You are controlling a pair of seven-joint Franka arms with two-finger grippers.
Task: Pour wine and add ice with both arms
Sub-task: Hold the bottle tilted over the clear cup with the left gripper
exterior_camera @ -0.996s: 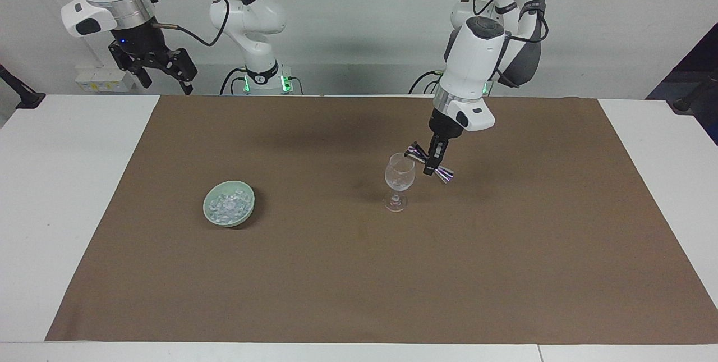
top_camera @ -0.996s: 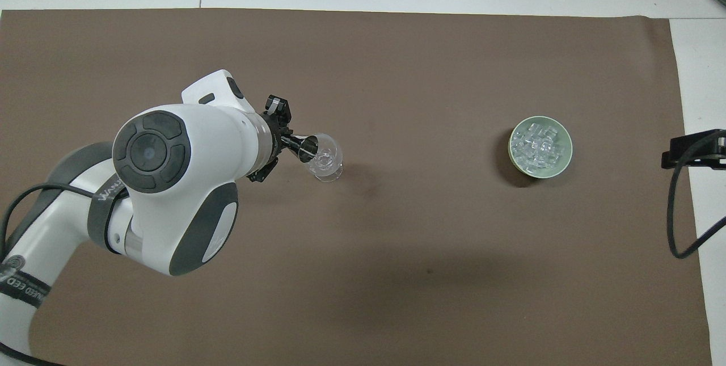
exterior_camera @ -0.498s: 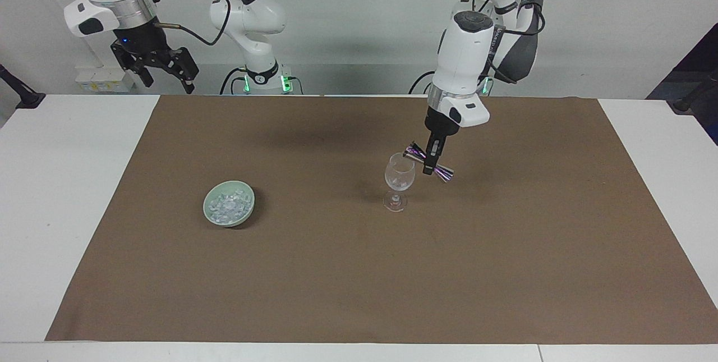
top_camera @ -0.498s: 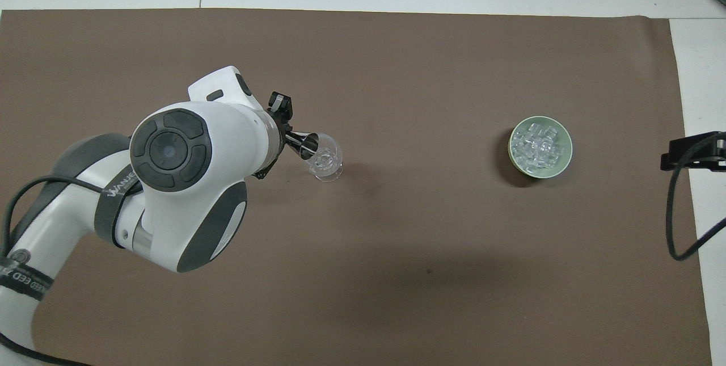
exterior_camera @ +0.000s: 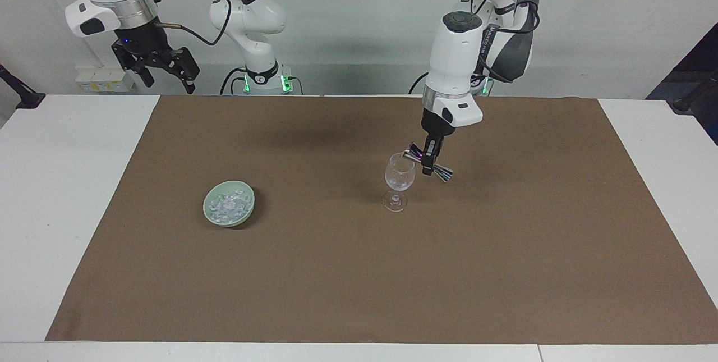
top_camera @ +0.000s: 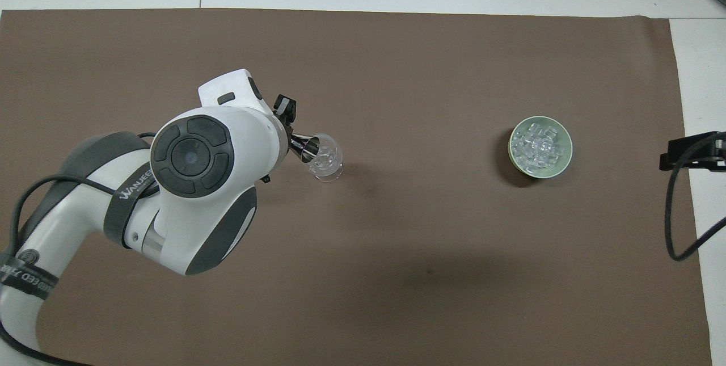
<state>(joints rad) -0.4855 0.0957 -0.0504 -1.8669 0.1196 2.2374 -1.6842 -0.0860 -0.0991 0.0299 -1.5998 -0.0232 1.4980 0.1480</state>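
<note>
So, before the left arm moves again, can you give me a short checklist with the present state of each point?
1. Glass upright on the brown mat: ok.
2. Left hand shut on the shiny little cup: ok.
3. Cup tilted, its mouth at the glass rim: ok.
4. Wine in the glass: cannot tell.
5. Ice heaped in the green bowl: ok.
6. Right hand open, waiting above the table edge: ok.

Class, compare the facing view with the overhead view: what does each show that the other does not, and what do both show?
Facing view only: the raised right gripper, open, and both arm bases by the wall. Overhead view only: the mouth of the shiny measuring cup tipped over the wine glass. Both: the left gripper shut on that cup, the glass, the ice in the green bowl, and the brown mat.
</note>
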